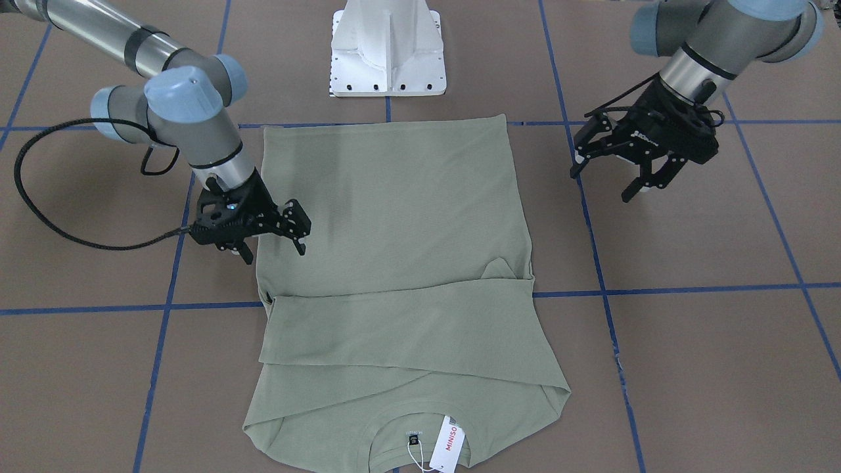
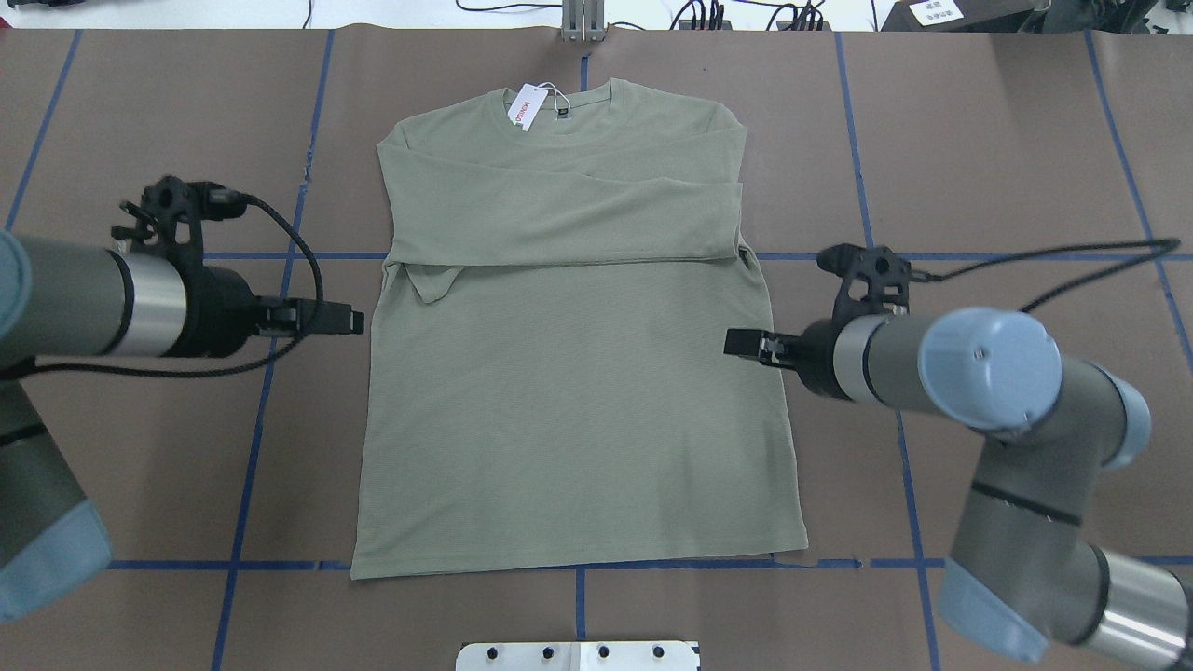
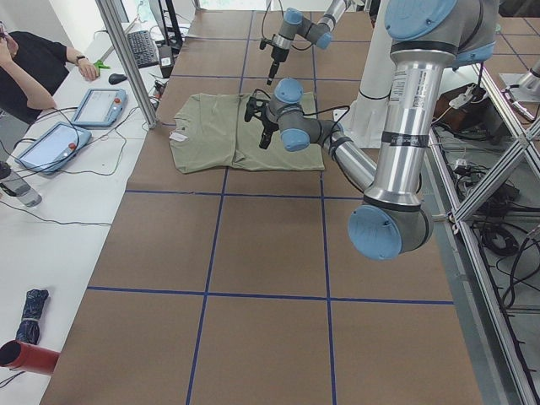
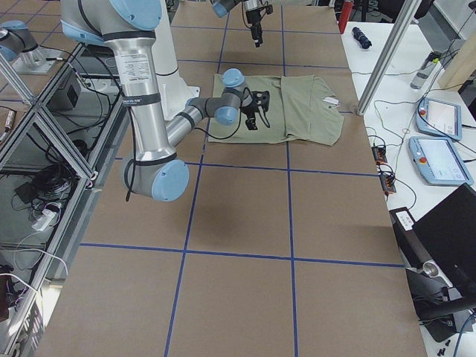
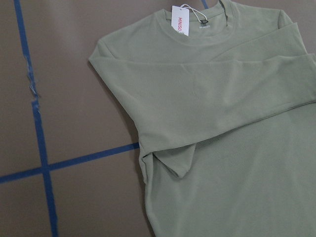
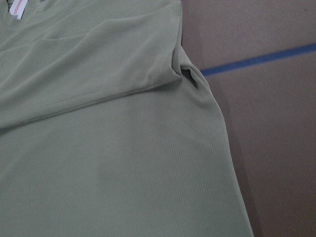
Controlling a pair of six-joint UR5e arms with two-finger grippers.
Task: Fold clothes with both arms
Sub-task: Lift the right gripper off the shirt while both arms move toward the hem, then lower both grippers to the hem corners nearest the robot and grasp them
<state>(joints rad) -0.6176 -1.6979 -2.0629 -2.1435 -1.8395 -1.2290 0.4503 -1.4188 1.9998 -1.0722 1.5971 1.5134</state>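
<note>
Beside shirt [image 1: 394, 217], left end effector [image 1: 601, 184] agape

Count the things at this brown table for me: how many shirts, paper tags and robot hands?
Shirts: 1, the green shirt
Paper tags: 1, the paper tag at its collar
Robot hands: 2, the left hand and the right hand
Total: 4

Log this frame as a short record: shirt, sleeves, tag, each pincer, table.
shirt: sage green, lying flat, neck away from the robot
sleeves: both folded across the chest
tag: white, at the neck
left pincer: open, beside the shirt, off the cloth
right pincer: open, at the shirt's opposite side edge; not touching it
table: brown, blue tape grid
</note>
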